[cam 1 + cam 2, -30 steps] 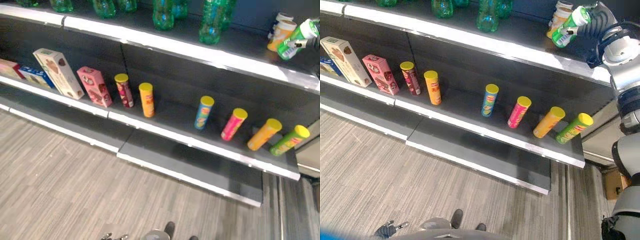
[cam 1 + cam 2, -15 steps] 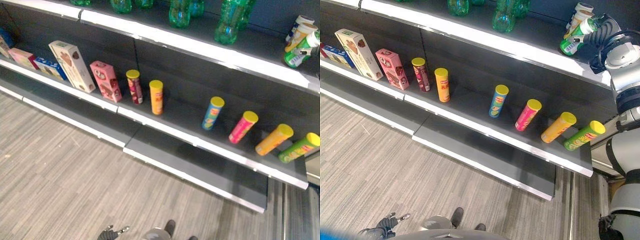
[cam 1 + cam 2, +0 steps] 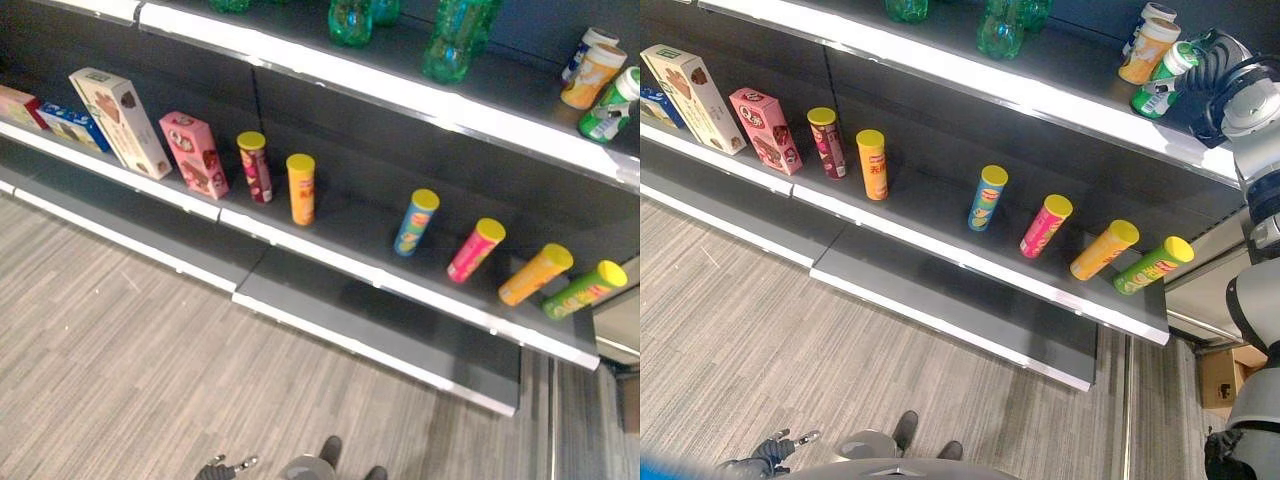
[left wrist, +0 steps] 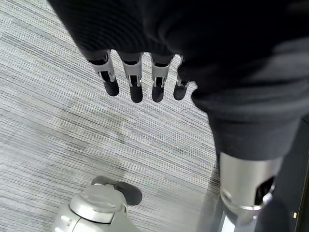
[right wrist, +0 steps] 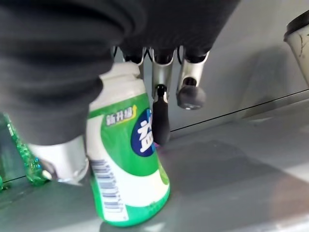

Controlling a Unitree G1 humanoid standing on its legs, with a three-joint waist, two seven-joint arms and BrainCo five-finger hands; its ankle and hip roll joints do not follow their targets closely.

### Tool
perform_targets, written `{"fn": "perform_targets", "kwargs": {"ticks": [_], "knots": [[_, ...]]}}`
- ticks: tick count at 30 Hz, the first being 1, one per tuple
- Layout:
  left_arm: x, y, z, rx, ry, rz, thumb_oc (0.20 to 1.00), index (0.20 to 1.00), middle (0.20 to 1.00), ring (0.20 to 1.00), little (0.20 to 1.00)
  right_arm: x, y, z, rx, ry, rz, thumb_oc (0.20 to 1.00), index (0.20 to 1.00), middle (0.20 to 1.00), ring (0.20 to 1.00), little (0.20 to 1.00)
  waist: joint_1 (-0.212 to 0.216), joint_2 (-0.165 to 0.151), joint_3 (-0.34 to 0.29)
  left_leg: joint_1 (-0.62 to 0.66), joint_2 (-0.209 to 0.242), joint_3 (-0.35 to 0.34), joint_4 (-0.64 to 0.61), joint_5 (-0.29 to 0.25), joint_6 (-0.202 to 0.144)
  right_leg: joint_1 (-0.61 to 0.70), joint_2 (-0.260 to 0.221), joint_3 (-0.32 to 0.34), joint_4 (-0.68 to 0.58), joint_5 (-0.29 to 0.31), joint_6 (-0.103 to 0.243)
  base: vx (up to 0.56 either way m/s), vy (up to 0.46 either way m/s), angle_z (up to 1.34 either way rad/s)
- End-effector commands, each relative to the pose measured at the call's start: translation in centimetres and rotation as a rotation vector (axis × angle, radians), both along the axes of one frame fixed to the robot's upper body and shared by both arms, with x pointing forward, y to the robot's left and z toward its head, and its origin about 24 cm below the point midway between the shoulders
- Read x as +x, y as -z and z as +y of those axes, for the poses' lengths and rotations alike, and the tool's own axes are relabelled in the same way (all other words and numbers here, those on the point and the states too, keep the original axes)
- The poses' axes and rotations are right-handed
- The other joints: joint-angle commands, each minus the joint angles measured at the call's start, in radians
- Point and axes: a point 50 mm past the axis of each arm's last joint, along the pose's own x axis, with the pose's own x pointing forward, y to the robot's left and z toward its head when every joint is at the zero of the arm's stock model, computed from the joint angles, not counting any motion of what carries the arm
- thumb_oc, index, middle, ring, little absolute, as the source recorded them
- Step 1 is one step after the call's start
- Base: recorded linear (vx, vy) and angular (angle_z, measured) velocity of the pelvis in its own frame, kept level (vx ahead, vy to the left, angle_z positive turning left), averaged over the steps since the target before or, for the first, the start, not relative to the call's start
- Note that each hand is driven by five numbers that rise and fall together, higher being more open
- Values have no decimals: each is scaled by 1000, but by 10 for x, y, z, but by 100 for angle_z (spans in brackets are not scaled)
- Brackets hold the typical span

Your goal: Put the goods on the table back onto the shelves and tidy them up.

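The green-and-white bottle stands on the upper shelf near its right end, its base on the shelf surface, with the right hand opening round it: in the right wrist view the fingers hang behind the bottle and the thumb is on its other side. Just beside it on the same shelf stand an orange cup and a second, paler cup behind it, and further left along that shelf a few green bottles. On the middle shelf a row of tall cans runs from left to right: a dark red can, an orange can, a blue can, a pink can, a second orange can and a green can; left of them stand a pink box and a cream box. The left hand hangs low above the grey floor, its fingers straight and apart, holding nothing.
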Motion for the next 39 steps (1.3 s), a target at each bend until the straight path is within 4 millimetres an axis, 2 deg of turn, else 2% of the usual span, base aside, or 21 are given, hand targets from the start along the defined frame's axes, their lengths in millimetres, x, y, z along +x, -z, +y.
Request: {"fn": "perform_targets", "kwargs": {"ticks": [1, 11, 16, 20, 21, 23, 24, 25, 29, 30, 31, 34, 35, 37, 39], "knots": [[-2, -8, 21, 61, 13, 7, 1000, 1000, 1000, 1000, 1000, -10, -36, 0, -42, 10, -105, 1000, 1000, 1000, 1000, 1000, 21, -47, -3, 1, 104, -24, 4, -135, -96, 112, -123, -22, 16, -92, 113, 0, 0, 0], [-4, -8, 22, 65, -4, 8, 1000, 1000, 1000, 1000, 1000, -10, -37, 1, -17, 16, -161, 1000, 1000, 1000, 1000, 1000, 23, -45, -3, 1, 102, -33, 4, -135, -94, 113, -124, -27, 16, -92, 112, 0, 0, 0], [-6, -7, 23, 69, -14, 16, 1000, 1000, 1000, 1000, 1000, -14, -46, 2, -37, 21, -210, 1000, 1000, 1000, 1000, 1000, 14, -46, -5, 4, 102, -29, 4, -137, -93, 113, -124, -22, 16, -92, 111, 0, 0, 0], [-10, -4, 18, 70, -46, 28, 1000, 1000, 1000, 1000, 1000, -31, -75, 25, -81, -98, -424, 1000, 1000, 1000, 1000, 1000, -26, -34, -8, 12, 108, -11, 4, -145, -88, 108, -125, -4, 17, -88, 112, -1, 11, -4], [-11, -4, 17, 70, -54, 31, 1000, 1000, 1000, 1000, 1000, -41, -78, 31, -96, -139, -492, 1000, 1000, 1000, 1000, 1000, -36, -29, -10, 16, 110, -4, 4, -149, -86, 107, -126, 5, 17, -89, 112, -36, 59, -13], [-14, -3, 16, 75, -69, 36, 1000, 1000, 1000, 1000, 1000, -63, -70, 31, -81, -189, -613, 1000, 1000, 1000, 1000, 1000, -61, -23, -13, 16, 104, 4, 4, -142, -74, 101, -135, 2, 16, -76, 113, -27, 64, -6], [-14, -2, 15, 76, -76, 38, 1000, 1000, 1000, 1000, 1000, -74, -64, 31, -76, -208, -659, 1000, 1000, 1000, 1000, 1000, -74, -18, -14, 18, 103, 7, 4, -144, -69, 99, -137, 7, 16, -75, 115, 29, 43, -5], [-11, 0, 8, 66, -63, 34, 1000, 1000, 1000, 1000, 1000, -101, -38, 33, -3, -278, -758, 1000, 1000, 1000, 1000, 1000, -95, 1, -18, 31, 105, 26, 4, -154, -60, 98, -141, 25, 16, -74, 117, 36, 38, -13], [-1, -1, 0, 47, -10, -4, 1000, 1000, 1000, 1000, 1000, -121, 15, 33, 151, -310, -767, 1000, 1000, 1000, 1000, 1000, -123, 31, -14, 49, 106, 53, 4, -168, -45, 90, -147, 63, 20, -75, 121, 13, 60, -73], [2, -1, -2, 45, 15, -10, 1000, 1000, 1000, 1000, 1000, -124, 36, 32, 217, -302, -737, 1000, 1000, 1000, 1000, 1000, -134, 40, -15, 52, 100, 63, 4, -169, -35, 82, -153, 80, 21, -66, 125, 10, 170, -63], [9, -3, -4, 37, 35, -36, 1000, 1000, 1000, 1000, 1000, -128, 71, 32, 287, -278, -642, 1000, 1000, 1000, 1000, 1000, -156, 58, -8, 68, 99, 88, 4, -181, -25, 71, -158, 115, 33, -65, 129, 6, 186, -45], [14, -5, -7, 27, 57, -59, 1000, 1000, 1000, 1000, 1000, -135, 118, 38, 445, -253, -532, 1000, 1000, 1000, 1000, 1000, -185, 73, -3, 72, 89, 118, 4, -182, -8, 47, -170, 157, 39, -43, 137, -3, 168, -46], [17, -6, -8, 25, 65, -75, 1000, 1000, 1000, 1000, 1000, -137, 145, 44, 563, -253, -466, 1000, 1000, 1000, 1000, 1000, -206, 82, 3, 78, 84, 139, 4, -187, 2, 27, -176, 189, 51, -31, 141, -11, 206, -46], [23, -10, -6, 26, 68, -103, 1000, 1000, 1000, 1000, 1000, -139, 171, 49, 588, -232, -348, 1000, 1000, 1000, 1000, 1000, -235, 90, 14, 80, 72, 172, 4, -190, 19, -9, -187, 240, 68, 9, 154, -27, 210, -94], [25, -11, -6, 27, 72, -115, 1000, 1000, 1000, 1000, 1000, -137, 176, 52, 617, -234, -338, 1000, 1000, 1000, 1000, 1000, -240, 91, 18, 82, 70, 192, 4, -192, 25, -26, -190, 265, 77, 18, 157, -35, 171, -73]]}}
